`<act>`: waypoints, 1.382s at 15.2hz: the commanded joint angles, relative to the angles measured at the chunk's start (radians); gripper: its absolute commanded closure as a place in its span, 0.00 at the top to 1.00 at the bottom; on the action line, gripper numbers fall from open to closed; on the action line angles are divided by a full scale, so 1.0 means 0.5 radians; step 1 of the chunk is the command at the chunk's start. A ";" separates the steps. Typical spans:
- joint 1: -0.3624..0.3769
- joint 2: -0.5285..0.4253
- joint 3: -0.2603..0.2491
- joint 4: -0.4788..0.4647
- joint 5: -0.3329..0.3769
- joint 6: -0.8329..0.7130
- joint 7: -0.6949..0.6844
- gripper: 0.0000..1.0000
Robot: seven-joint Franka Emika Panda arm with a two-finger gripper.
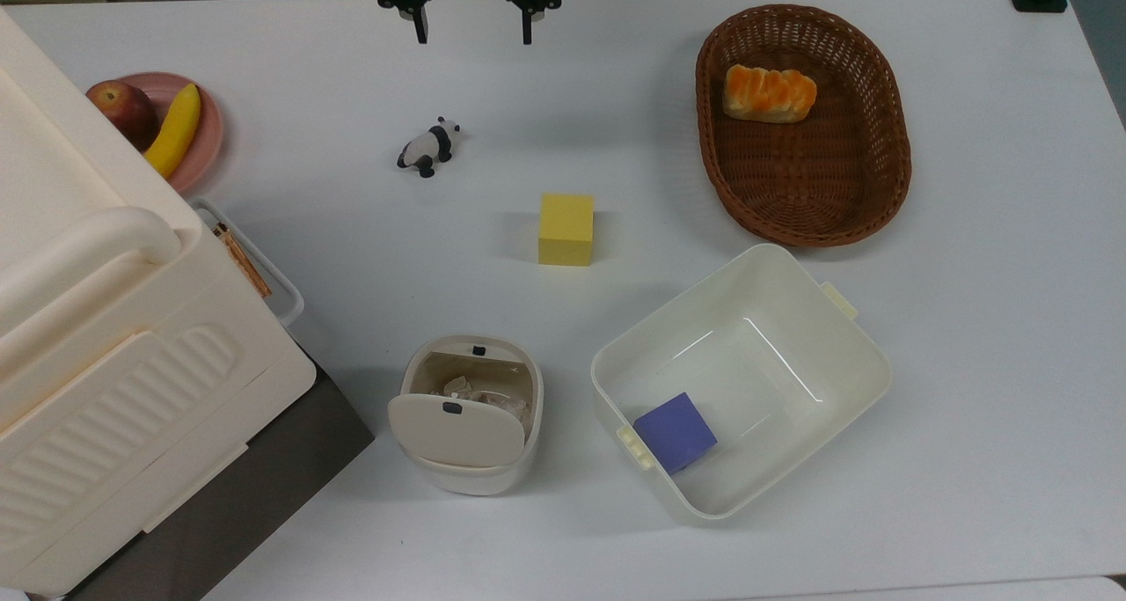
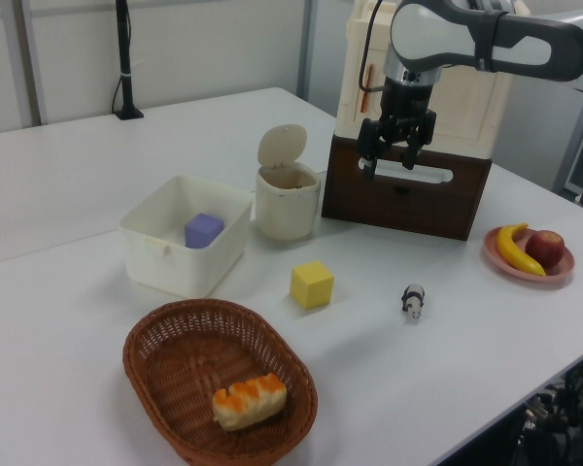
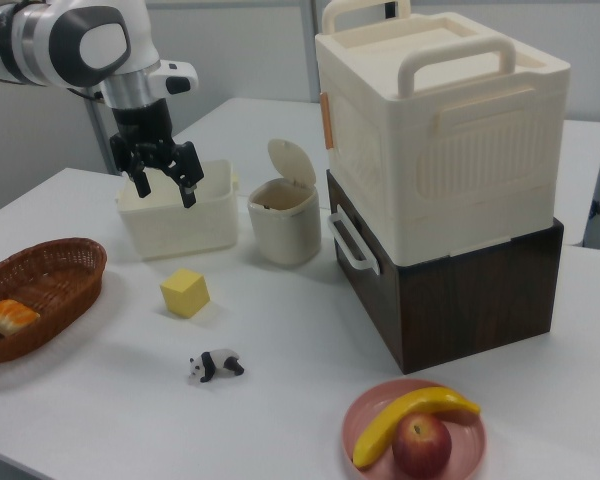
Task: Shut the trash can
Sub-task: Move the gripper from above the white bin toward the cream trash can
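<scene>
Bare table (image 1: 493,293) lies between the spread-fingered tool (image 1: 475,33) and trash can (image 1: 468,414), flanked by tub (image 1: 866,355) and box (image 1: 106,337).

In the top view a yellow cube (image 1: 566,229) sits mid-table w/ a panda figurine (image 1: 428,146) at its 10 o'clock and a wicker basket (image 1: 884,179) holding a bread roll (image 1: 768,92) at its 2 o'clock. At the cube's 4 o'clock, an open cream tub (image 1: 849,355) w/ a purple cube (image 1: 675,431) inside. Far out at 9 o'clock: pink plate (image 1: 208,135) w/ banana (image 1: 174,128) & apple (image 1: 123,109), just beside a ribbed cream box (image 1: 97,346) stacked on a dark wooden box (image 1: 255,487).
</scene>
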 commanded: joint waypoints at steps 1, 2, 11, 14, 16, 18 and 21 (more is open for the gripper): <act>0.019 -0.016 -0.028 0.006 0.028 0.027 -0.047 0.97; 0.007 -0.016 -0.028 0.006 0.031 0.034 -0.050 0.63; -0.012 0.042 -0.034 0.009 0.145 0.413 -0.041 0.00; -0.048 0.207 -0.034 0.155 0.151 0.570 -0.029 0.00; -0.064 0.424 -0.019 0.352 0.142 0.683 -0.022 0.00; -0.064 0.578 -0.013 0.521 0.139 0.834 -0.022 0.00; -0.058 0.719 -0.006 0.601 0.129 1.311 -0.041 0.00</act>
